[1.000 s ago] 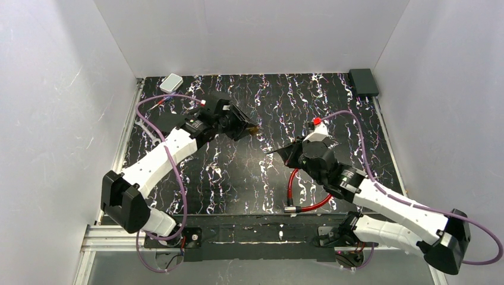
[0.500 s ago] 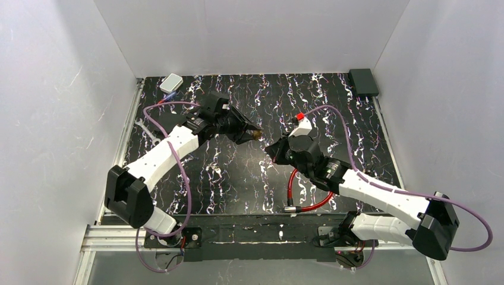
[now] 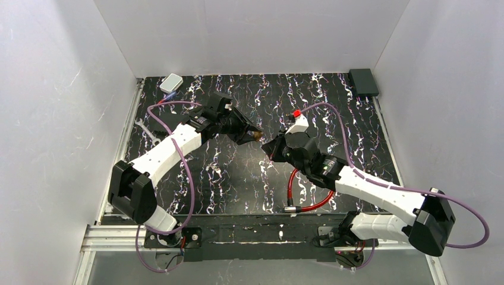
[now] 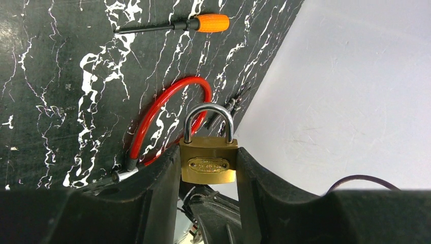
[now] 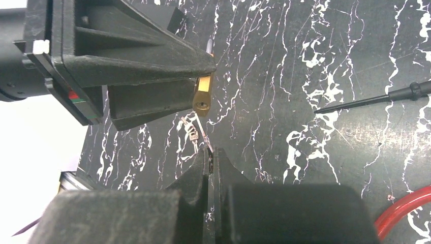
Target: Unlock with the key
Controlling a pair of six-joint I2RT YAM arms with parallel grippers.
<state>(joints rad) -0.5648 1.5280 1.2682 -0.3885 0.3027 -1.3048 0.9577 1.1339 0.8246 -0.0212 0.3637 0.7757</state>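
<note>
Jaws on your left arm clamp the brass padlock [image 4: 209,165] by its sides, shackle closed, keyhole turned toward the right arm. Your right jaws are pinched tight on the key [image 5: 199,131], a small silver one. Over the last second the right arm has swung in toward the centre of the overhead frame, so the key's tip now sits just short of the keyhole, not inside. Fine alignment and insertion look like your next job

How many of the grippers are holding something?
2. The left gripper clamps the brass padlock by its body; the right gripper pinches a small metal key, tip close to the keyhole.
</note>
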